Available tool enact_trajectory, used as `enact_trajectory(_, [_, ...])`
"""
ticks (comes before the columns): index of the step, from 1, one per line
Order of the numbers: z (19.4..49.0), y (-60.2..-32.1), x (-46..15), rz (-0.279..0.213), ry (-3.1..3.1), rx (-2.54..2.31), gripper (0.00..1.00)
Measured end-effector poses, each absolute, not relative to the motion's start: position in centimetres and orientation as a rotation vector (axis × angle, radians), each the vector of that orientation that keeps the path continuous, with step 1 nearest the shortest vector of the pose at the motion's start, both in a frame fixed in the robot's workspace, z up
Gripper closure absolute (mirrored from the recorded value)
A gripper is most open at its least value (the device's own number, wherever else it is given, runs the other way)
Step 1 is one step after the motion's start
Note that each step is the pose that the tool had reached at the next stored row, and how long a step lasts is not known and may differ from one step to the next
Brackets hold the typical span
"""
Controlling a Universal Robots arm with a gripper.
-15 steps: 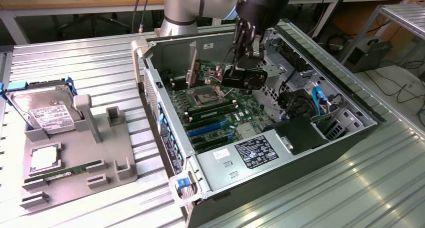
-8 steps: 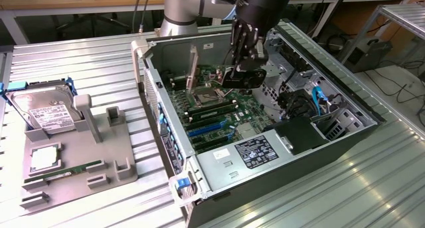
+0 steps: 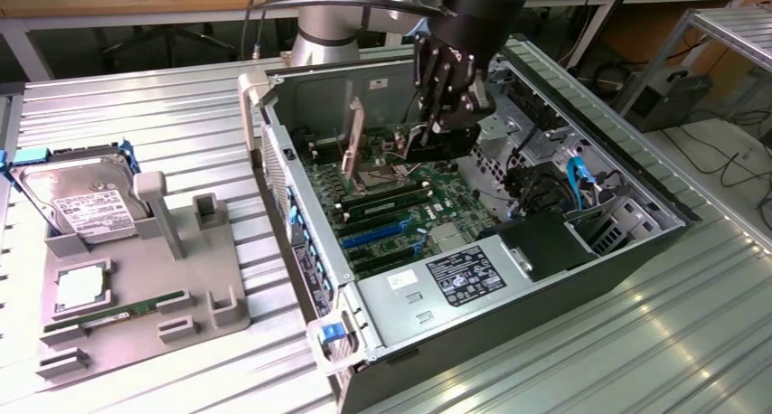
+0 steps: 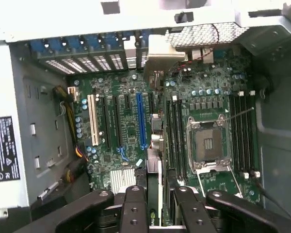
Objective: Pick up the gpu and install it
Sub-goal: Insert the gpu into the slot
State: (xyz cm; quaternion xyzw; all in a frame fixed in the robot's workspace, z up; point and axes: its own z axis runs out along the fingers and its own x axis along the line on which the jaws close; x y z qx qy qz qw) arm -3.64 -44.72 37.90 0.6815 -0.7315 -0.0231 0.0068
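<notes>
The claw (image 3: 444,116) is seen inside the open computer case (image 3: 627,174), lowered over the green motherboard (image 3: 399,206). Its black fingers (image 4: 136,208) are closed on the gpu (image 4: 154,194), which is held on edge between them; in the wrist view a thin card edge with a small green logo is seen running up from between the fingers toward the rear of the case. The silver bracket (image 4: 157,60) of the card is seen standing upright above the board, still short of the row of perforated slot covers (image 4: 82,63). The card is held above the motherboard, between the blue slot (image 4: 141,121) and the empty processor socket (image 4: 208,145); whether it is already seated in a slot cannot be told.

Further out from the claw, black memory slots (image 4: 174,136) are seen on both sides of the socket, and a white slot (image 4: 91,121) lies beyond the blue one. A power supply with a black label (image 3: 465,277) fills the near end of the case in the exterior view.

Well apart from the case, toward the exterior view's left, a grey holder tray (image 3: 145,287) rests on the ribbed metal counter (image 3: 145,116). A hard drive (image 3: 79,197) with a white label is propped in it, and a narrow green memory stick (image 3: 121,310) lies in a slot nearer the camera.
</notes>
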Motion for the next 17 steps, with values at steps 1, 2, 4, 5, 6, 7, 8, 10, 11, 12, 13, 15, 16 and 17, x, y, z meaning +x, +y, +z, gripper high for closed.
enact_trajectory(1, [37.8, -44.7, -3.6, -0.072, -2.267, 2.154, 0.74])
enact_trajectory(2, [37.8, -44.7, -3.6, -0.071, -2.247, 2.174, 0.74])
enact_trajectory(4, [37.6, -44.7, -3.7, -0.07, -2.218, 2.204, 0.74])
enact_trajectory(5, [37.5, -44.8, -3.7, -0.069, -2.213, 2.21, 0.74])
enact_trajectory(6, [37.4, -44.9, -3.7, -0.069, -2.211, 2.212, 0.74])
enact_trajectory(7, [37.3, -44.9, -3.8, -0.068, -2.211, 2.213, 0.74])
enact_trajectory(8, [37.2, -45.0, -3.9, -0.068, -2.211, 2.214, 0.74])
enact_trajectory(10, [36.9, -45.1, -4.2, -0.067, -2.211, 2.214, 0.74])
enact_trajectory(11, [36.6, -45.1, -4.7, -0.066, -2.212, 2.214, 0.74])
enact_trajectory(12, [36.3, -45.1, -5.0, -0.066, -2.212, 2.215, 0.74])
enact_trajectory(13, [36.2, -45.1, -5.0, -0.066, -2.212, 2.215, 0.74])
enact_trajectory(15, [35.8, -45.1, -5.2, -0.066, -2.212, 2.215, 0.74])
enact_trajectory(16, [35.7, -45.1, -5.2, -0.066, -2.212, 2.215, 0.74])
enact_trajectory(17, [35.6, -45.1, -5.3, -0.066, -2.211, 2.215, 0.74])
